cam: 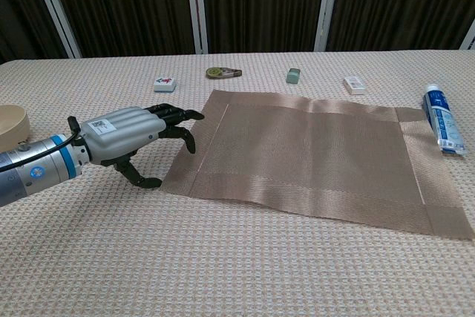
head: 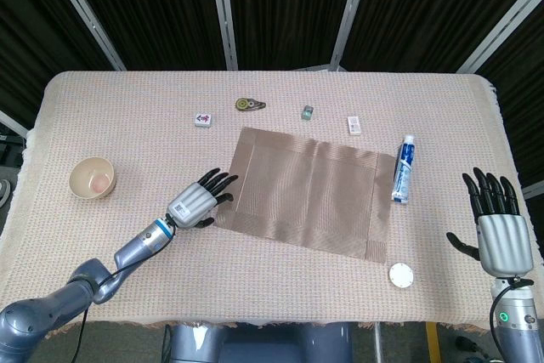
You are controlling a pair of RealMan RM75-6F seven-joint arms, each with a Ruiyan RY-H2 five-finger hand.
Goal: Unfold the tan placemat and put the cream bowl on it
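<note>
Bowl [head: 92, 178] far left on table [head: 127, 116], clear of mat. Left hand [head: 197, 201] empty, fingers spread, tips at left edge of flat mat [head: 306, 189]. Toothpaste [head: 404, 168] beside mat. Right hand [head: 496, 229] empty, fingers spread.

The left hand [cam: 130, 135] had a silver-grey back bearing a small white label, and black fingers [cam: 178, 115]. A blue band ringed its wrist, beside a thin black cable. The right hand [head: 497, 231] matched; a green light showed below it.
</note>
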